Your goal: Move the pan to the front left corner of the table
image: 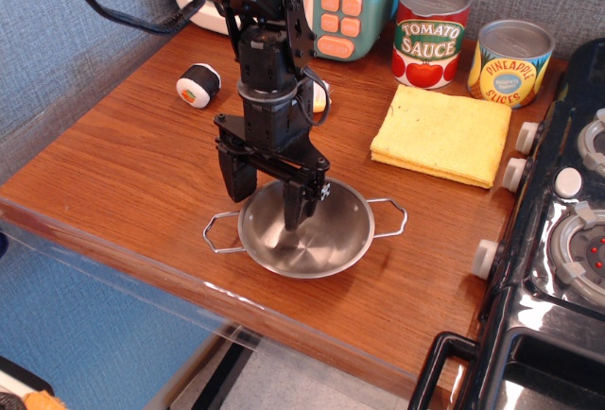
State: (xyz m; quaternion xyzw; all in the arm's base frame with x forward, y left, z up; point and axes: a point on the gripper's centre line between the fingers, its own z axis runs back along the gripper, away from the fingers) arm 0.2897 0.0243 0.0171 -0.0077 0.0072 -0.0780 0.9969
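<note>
The shiny steel pan [326,240] sits on the brown wooden table [123,164], near the front edge and about midway along it. Its wire handles point left [219,233] and right [389,216]. My black gripper [267,210] points straight down over the pan's left rim. Its jaws are apart and straddle the rim: the left finger [238,179] is outside the pan and the right finger [295,204] reaches down inside the bowl. I cannot tell whether the fingers touch the rim.
A toy sushi roll [198,84] lies at the back left. A yellow cloth [442,133], a tomato sauce can [431,32] and a pineapple can [510,62] are at the back right. A teal toy appliance [345,4] stands behind the arm. The black toy stove [567,240] borders the right side.
</note>
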